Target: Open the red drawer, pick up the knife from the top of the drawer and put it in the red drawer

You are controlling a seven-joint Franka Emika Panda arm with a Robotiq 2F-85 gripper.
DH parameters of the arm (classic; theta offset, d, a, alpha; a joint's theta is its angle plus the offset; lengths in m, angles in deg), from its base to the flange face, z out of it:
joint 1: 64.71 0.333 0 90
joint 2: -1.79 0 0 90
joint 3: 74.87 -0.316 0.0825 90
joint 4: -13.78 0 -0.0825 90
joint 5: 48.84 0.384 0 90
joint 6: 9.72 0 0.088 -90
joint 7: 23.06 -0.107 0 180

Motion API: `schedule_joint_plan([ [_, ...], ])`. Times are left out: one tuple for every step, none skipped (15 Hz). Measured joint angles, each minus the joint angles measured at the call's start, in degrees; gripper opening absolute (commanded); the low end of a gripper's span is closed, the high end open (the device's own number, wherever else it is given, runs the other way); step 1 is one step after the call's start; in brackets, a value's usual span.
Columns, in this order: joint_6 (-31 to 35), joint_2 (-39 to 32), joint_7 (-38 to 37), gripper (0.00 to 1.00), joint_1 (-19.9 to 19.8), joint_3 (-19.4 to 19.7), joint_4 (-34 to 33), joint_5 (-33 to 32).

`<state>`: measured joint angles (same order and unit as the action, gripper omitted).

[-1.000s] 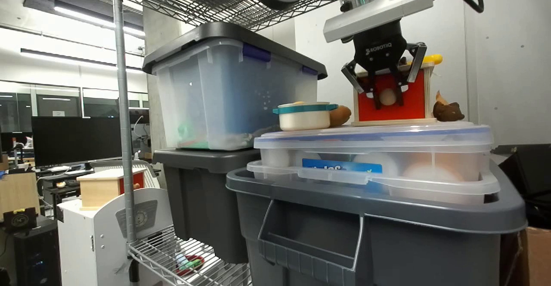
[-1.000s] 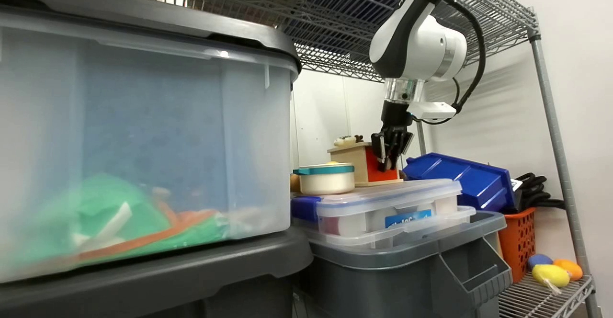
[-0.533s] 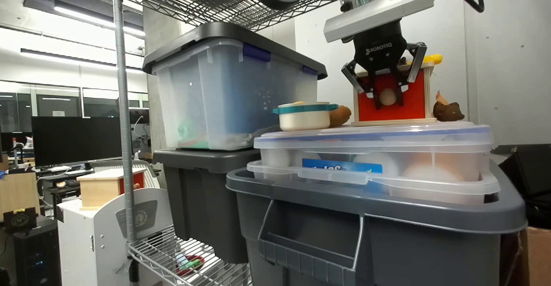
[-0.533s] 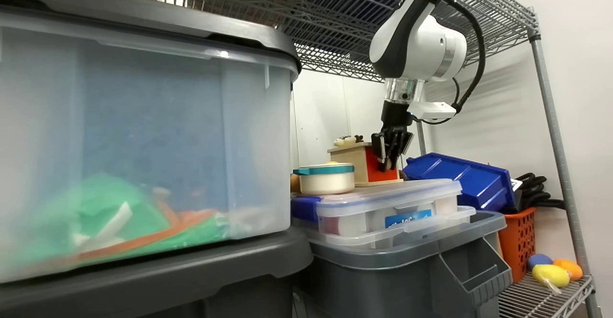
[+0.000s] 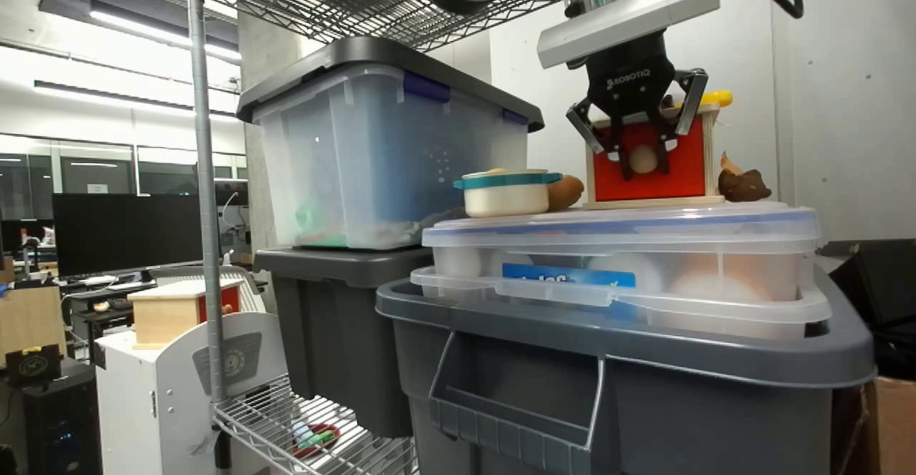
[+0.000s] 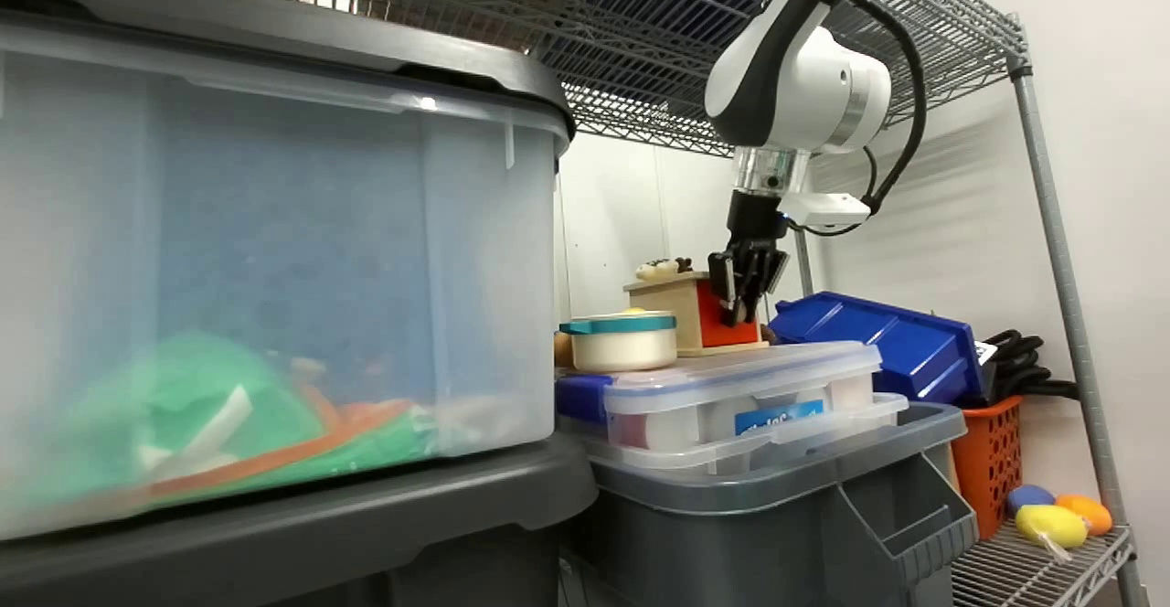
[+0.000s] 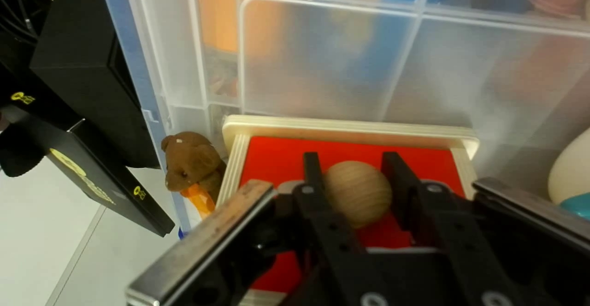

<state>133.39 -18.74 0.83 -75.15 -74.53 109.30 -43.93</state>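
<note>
One knob (image 7: 357, 193), two fingers (image 7: 313, 170)

The gripper (image 5: 645, 167), its jaws part-way together, clasps the knob of the red drawer (image 5: 650, 187), whose pale box (image 5: 710, 149) rests on a clear tub (image 5: 744, 239). One knife (image 5: 718, 98), a yellow piece on the box's top, and a second red-fronted box (image 5: 168, 314) well apart show only in an exterior view. The wrist view alone gives the face of one brown toy (image 7: 191, 163) beside the drawer; three rounded things (image 6: 1051, 525), blue, yellow and orange, show only in an exterior view.
</note>
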Motion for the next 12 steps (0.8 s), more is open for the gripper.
schedule_joint_plan([
  [0.00,0.15,0.00,0.12,0.00,0.00,0.18,0.01],
  [0.00,0.40,0.01,0.12,0.00,-0.04,0.48,0.03],
  [0.00,0.66,0.01,0.12,0.00,-0.07,0.82,0.07],
  [0.00,0.93,0.01,0.12,0.00,-0.09,1.20,0.15],
  [0.00,1.22,0.01,0.12,0.00,-0.09,1.59,0.28],
  [0.00,1.54,0.01,0.12,-0.03,-0.09,2.03,0.43],
  [0.00,1.93,0.03,0.12,-0.04,-0.09,2.53,0.70],
  [0.00,2.34,0.16,0.12,-0.05,-0.09,3.09,1.10],
  [0.01,2.81,0.28,0.12,-0.05,-0.09,3.75,1.38],
  [0.01,3.34,0.34,0.12,-0.05,-0.10,4.52,1.64],
  [0.05,3.86,0.44,0.12,-0.05,-0.10,5.26,1.96],
  [0.07,4.35,0.59,0.12,-0.05,-0.10,5.90,2.22],
])
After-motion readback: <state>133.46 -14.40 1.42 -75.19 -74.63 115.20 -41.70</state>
